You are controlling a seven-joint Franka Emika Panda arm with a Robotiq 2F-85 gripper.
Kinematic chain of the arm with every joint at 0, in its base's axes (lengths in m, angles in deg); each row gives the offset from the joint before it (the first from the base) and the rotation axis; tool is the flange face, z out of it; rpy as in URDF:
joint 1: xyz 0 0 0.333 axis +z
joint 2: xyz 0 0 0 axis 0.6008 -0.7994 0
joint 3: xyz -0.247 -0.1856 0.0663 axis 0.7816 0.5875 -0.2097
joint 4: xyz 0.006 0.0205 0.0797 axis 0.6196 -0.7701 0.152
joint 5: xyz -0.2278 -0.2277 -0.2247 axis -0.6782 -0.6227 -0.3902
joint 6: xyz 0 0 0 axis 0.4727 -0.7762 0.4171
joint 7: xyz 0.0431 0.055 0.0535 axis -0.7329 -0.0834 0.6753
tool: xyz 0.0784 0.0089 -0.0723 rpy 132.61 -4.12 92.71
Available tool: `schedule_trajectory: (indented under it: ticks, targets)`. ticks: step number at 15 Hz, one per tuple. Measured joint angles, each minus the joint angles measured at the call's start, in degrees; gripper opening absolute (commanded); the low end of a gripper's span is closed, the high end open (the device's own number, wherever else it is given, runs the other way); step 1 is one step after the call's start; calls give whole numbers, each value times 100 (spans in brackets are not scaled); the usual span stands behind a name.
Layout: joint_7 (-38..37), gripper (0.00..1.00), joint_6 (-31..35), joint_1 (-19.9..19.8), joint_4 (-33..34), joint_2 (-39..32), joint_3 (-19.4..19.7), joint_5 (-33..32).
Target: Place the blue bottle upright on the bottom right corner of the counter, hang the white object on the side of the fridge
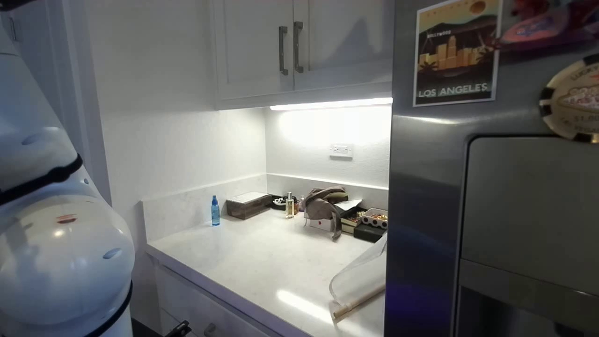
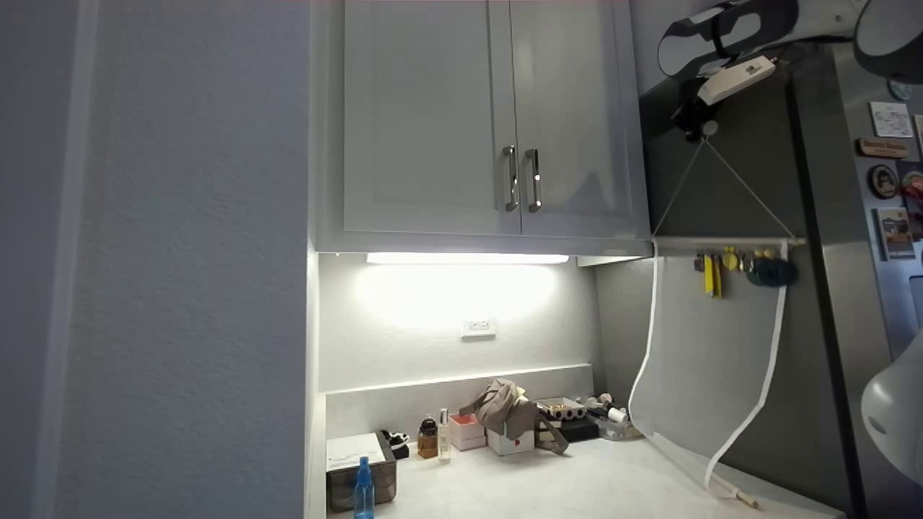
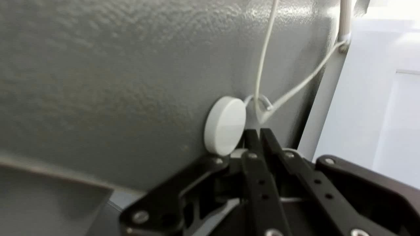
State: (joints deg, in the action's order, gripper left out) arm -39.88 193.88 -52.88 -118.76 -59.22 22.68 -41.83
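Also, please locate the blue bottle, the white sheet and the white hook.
Blue bottle (image 1: 215, 215): in an exterior view, its body.
White sheet (image 2: 710, 360): in an exterior view, its middle.
White hook (image 3: 230, 127): in the wrist view, its disc.

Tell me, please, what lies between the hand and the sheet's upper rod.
The string and a wire hook; the wrist view shows both.

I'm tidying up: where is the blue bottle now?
In an exterior view, the blue bottle stands upright on the left part of the counter, just left of the brown box.
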Motion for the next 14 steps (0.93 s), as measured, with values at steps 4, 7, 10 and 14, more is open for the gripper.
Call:
schedule_trajectory:
  ticks: [4, 7, 10, 14]
  targets:
    - [-1, 68, -56, 81, -37, 1, -25, 4]
    - [-7, 92, -91, 134, -87, 1, -55, 5]
    - [-21, 100, -92, 184, -140, 1, -79, 9]
    - [-24, 100, -57, 226, -126, 65, -95, 14]
